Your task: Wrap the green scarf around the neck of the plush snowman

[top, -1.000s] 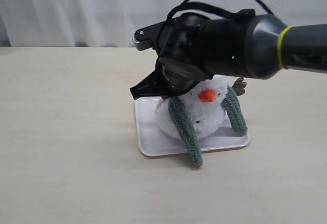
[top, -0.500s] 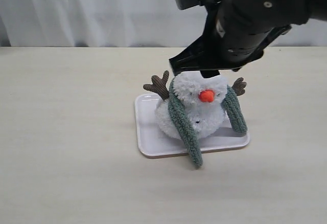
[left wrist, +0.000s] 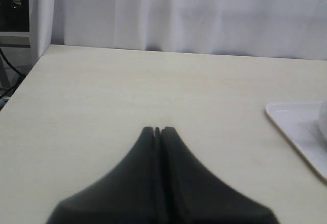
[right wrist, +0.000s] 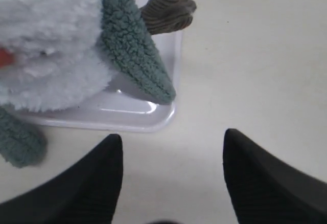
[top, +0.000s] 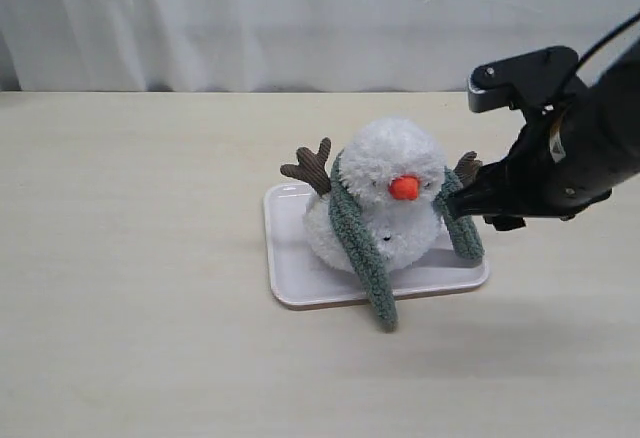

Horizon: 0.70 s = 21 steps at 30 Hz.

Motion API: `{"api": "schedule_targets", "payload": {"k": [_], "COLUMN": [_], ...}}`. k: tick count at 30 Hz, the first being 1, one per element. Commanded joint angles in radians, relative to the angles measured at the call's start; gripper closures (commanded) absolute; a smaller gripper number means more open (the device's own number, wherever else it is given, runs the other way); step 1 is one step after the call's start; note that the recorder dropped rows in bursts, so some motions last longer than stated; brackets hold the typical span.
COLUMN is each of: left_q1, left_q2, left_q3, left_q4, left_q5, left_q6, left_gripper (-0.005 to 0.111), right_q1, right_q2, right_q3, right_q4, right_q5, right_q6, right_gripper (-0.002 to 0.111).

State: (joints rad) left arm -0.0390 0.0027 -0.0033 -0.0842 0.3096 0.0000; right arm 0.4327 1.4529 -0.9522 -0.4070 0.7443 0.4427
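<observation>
The plush snowman (top: pixel 392 173) sits on a white tray (top: pixel 300 278) with its orange nose toward the camera. The green scarf (top: pixel 356 238) passes behind the snowman's neck (top: pixel 397 210). Both its ends hang down the front, one over the tray's front rim, the other (top: pixel 463 226) at the right side. My right gripper (top: pixel 468 203) hovers just right of that right end, open and empty. In the right wrist view the gripper (right wrist: pixel 172 134) is over bare table, short of the scarf end (right wrist: pixel 139 58) and the snowman (right wrist: pixel 46 40). My left gripper (left wrist: pixel 157 130) is shut and empty, away from the tray.
Brown twig arms (top: pixel 310 166) stick out on both sides of the snowman; one (right wrist: pixel 167 8) lies near the right gripper. The tray's corner (right wrist: pixel 153 117) is just ahead of the right fingers. The tray edge (left wrist: pixel 301 132) shows in the left wrist view. A white curtain hangs behind the table.
The right arm, which hung over the snowman's head, has lifted and swung right and down to beside the scarf's right end. Snowman and scarf have not moved.
</observation>
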Motion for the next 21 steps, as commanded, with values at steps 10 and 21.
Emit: {"api": "schedule_targets", "payload": {"k": [10, 21], "left_q1": [-0.008, -0.008], "left_q2": [-0.003, -0.003], "left_q3": [0.003, 0.003], "left_q4": [-0.002, -0.004], "left_q5": [-0.007, -0.007], "left_q6": [0.0, 0.0], "left_gripper": [0.107, 0.107], "right_q1": [-0.118, -0.133], "right_q2": [0.21, 0.344], "right_q3": [0.176, 0.115], "right_q4": [-0.173, -0.214], "right_q5": [-0.622, -0.601], "right_q6": [-0.031, -0.029], "right_gripper": [0.053, 0.054]}}
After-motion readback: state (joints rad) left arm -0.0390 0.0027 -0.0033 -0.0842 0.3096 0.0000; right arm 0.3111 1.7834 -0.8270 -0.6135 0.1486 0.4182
